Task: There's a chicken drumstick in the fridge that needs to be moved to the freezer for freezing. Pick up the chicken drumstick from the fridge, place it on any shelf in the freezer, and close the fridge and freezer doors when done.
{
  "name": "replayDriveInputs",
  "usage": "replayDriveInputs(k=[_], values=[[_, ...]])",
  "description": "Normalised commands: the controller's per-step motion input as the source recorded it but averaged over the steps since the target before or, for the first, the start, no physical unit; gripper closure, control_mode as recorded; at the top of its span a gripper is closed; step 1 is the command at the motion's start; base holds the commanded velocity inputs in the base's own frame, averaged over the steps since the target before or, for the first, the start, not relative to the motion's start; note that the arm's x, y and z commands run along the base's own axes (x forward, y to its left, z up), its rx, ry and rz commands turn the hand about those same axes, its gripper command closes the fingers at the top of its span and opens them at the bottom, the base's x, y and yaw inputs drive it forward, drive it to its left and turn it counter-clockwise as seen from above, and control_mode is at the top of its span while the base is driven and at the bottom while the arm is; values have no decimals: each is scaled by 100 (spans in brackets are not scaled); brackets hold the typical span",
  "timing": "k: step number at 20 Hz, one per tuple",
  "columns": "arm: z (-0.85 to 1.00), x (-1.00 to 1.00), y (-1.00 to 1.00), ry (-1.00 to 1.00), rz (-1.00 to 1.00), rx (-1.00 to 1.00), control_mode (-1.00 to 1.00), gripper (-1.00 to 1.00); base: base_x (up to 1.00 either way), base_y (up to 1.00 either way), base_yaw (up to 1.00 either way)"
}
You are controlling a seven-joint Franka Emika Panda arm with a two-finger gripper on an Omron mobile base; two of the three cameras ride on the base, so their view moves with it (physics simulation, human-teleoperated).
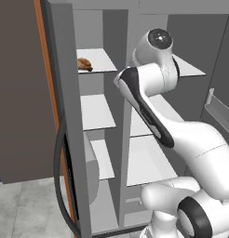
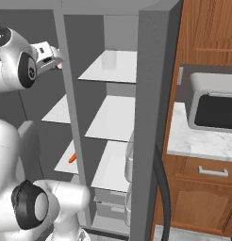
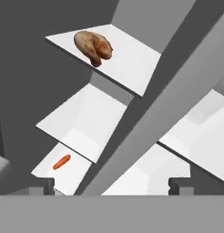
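While the gripper (image 3: 111, 185) hangs w/ jaws wide apart & nothing between them, the chicken drumstick (image 3: 94, 46) lies on the top shelf (image 3: 125, 59) of the freezer (image 1: 95, 139), near its left edge; a small orange item (image 3: 62, 161) sits on the lowest narrow shelf; fridge (image 2: 113, 117) & freezer stand open.

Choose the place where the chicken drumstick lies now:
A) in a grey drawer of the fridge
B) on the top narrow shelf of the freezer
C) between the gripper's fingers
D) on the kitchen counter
B: the chicken drumstick rests on the top narrow shelf of the freezer, apart from the open gripper.
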Motion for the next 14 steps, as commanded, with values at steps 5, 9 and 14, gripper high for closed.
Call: replayDriveInputs(k=[5, 9, 14], values=[[-8, -47, -44, 0, -7, 0, -100, -100, 0, 0, 0], [-20, -43, -27, 0, -8, 0, -100, -100, 0, 0, 0], [-26, -25, -3, 4, -11, 3, -100, -100, 0, 0, 0]])
